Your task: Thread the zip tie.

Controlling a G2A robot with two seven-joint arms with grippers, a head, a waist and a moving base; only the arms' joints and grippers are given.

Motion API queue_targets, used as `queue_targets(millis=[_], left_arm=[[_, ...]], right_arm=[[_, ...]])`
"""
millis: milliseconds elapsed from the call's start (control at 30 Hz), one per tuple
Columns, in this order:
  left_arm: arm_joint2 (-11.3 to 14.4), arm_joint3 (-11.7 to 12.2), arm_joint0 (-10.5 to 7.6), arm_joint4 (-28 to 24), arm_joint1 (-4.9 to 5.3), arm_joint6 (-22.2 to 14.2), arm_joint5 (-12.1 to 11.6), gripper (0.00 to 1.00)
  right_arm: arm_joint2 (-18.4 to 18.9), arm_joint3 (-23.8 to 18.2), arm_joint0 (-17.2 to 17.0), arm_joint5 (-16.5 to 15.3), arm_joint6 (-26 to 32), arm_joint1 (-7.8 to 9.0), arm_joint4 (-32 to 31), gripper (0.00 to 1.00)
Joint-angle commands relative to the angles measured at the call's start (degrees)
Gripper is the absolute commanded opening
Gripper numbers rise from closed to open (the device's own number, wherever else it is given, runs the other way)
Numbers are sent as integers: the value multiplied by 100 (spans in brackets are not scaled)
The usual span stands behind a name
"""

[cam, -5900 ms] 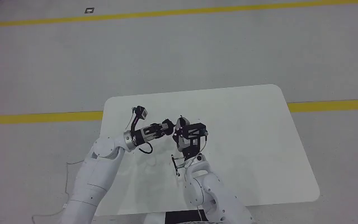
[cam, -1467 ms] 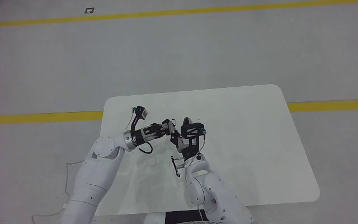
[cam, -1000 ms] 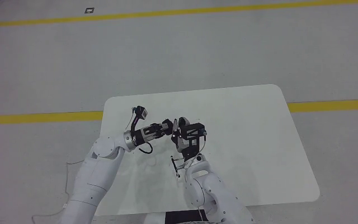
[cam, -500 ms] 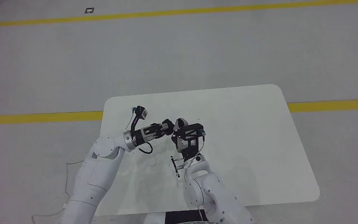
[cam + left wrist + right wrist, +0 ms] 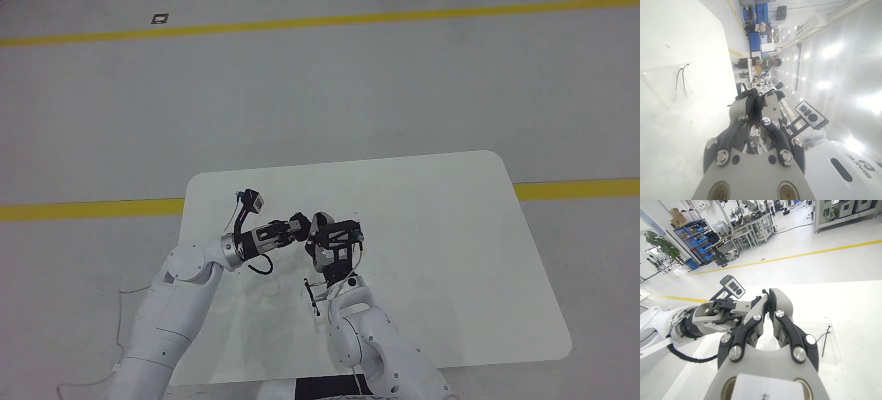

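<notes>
while tight in closed left gripper (image 5: 753,99) and right gripper (image 5: 769,295), zip tie (image 5: 763,291) between both

Indus. lab: blue bin racks (image 5: 694,236), workbenches (image 5: 745,228), yellow floor line (image 5: 791,255).

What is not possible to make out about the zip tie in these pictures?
1. Right wrist view: whether the tip of the zip tie has entered its head; the fingers of the right gripper hide the strap.
2. Left wrist view: the strap's path; it blends with the dark pads of the left gripper.
3. Top view: the tie itself, too small where both grippers meet.
</notes>
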Motion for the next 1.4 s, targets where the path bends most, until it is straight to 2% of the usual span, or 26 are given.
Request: queue_targets(millis=[0,200,233,267,600,667,733,1367], left_arm=[[0,0,0,0,0,0,0,0],[0,0,0,0,0,0,0,0],[0,0,0,0,0,0,0,0],[0,0,0,0,0,0,0,0],[0,0,0,0,0,0,0,0],[0,0,0,0,0,0,0,0],[0,0,0,0,0,0,0,0],[0,0,0,0,0,0,0,0]], right_arm=[[4,-4,-9,7,-6,2,-4,0],[8,-12,-26,14,4,6,-7,0],[7,-20,-31,20,2,7,-1,22],[5,-35,-38,26,-6,7,1,33],[-3,-225,-155,20,-81,33,-85,23],[-3,-244,-163,17,-92,40,-90,14],[-5,-266,-168,4,-110,48,-62,0],[-2,-202,-142,35,-92,70,-65,0]])
